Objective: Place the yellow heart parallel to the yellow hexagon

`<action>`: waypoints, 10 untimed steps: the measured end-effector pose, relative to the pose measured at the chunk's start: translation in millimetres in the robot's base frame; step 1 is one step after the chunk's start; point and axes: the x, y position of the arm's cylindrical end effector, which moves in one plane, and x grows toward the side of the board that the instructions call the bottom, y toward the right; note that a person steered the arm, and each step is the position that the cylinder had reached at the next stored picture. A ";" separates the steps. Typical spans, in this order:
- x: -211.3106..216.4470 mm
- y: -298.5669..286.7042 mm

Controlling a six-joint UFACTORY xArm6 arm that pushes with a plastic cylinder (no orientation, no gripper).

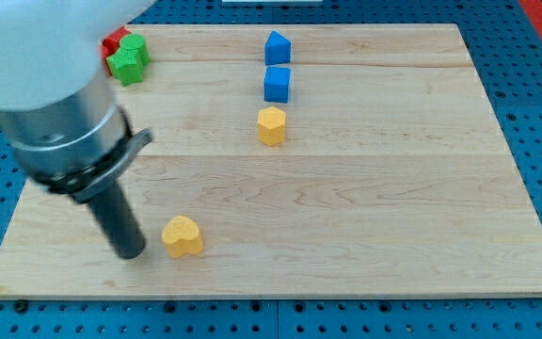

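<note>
The yellow heart (183,236) lies near the view's bottom left on the wooden board (393,207). The yellow hexagon (271,125) stands in the upper middle, well up and to the right of the heart. My tip (132,252) rests on the board just left of the yellow heart, a small gap away from it. The arm's body hides the upper left part of the view.
A blue cube (278,84) sits just above the hexagon, and a blue triangular block (277,47) above that. A green star-like block (128,58) and a red block (114,40) sit at the top left, next to the arm.
</note>
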 end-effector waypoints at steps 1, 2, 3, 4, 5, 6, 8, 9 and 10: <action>6.5 53.8; -14.5 99.5; -33.4 113.2; 13.8 102.2; 20.0 32.9; -20.6 41.2; -59.4 111.3; -56.6 118.8; -36.8 122.2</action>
